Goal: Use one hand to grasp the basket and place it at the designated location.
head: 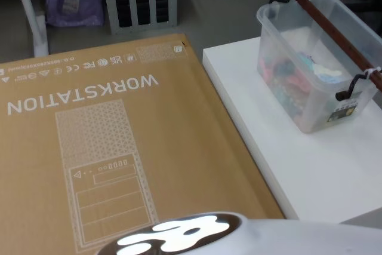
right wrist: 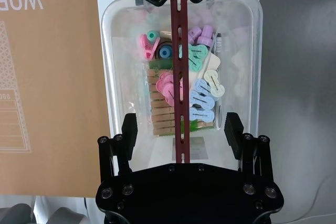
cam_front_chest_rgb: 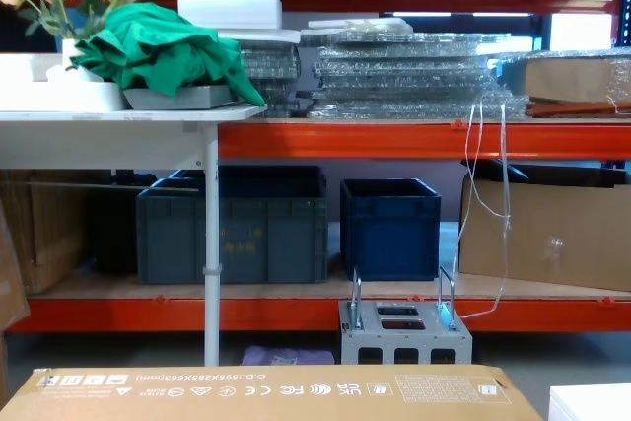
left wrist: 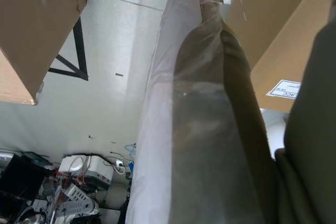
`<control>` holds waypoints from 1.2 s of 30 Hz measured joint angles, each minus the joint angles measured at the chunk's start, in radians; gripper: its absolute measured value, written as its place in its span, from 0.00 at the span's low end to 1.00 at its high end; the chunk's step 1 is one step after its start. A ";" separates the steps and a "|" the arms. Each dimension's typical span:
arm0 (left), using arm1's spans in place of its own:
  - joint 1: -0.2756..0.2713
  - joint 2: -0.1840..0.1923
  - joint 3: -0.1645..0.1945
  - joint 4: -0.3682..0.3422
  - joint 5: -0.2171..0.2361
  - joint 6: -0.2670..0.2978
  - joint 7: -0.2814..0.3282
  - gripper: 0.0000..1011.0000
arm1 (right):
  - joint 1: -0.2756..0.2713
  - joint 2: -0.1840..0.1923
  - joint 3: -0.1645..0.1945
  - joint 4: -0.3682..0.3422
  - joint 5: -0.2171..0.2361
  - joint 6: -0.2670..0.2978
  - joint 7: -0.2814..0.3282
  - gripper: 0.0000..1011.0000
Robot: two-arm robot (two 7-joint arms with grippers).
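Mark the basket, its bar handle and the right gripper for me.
basket [head: 319,119]: head view, on the end wall beside the label.
bar handle [right wrist: 175,35]: right wrist view, on the bar's upper stretch.
right gripper [right wrist: 181,124]: right wrist view, midway between its open fingertips.

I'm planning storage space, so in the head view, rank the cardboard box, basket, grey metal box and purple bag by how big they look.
1. cardboard box
2. basket
3. grey metal box, though it sits farther off
4. purple bag, also farther off

Orange shelving holds dark blue crates.
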 joint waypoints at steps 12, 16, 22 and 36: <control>0.000 0.000 0.000 0.000 0.000 0.000 0.000 0.00 | 0.000 0.000 0.000 0.000 0.000 0.000 0.000 0.99; 0.000 0.000 0.000 0.000 0.000 0.000 0.000 0.00 | 0.000 0.000 0.000 0.000 0.000 0.000 0.000 0.99; 0.000 0.000 0.000 0.000 0.000 0.000 0.000 0.00 | 0.000 0.000 0.000 0.000 0.000 0.000 0.000 0.99; 0.000 0.000 0.000 0.000 0.000 0.000 0.000 0.00 | 0.000 0.000 0.000 0.000 0.000 0.000 0.000 0.99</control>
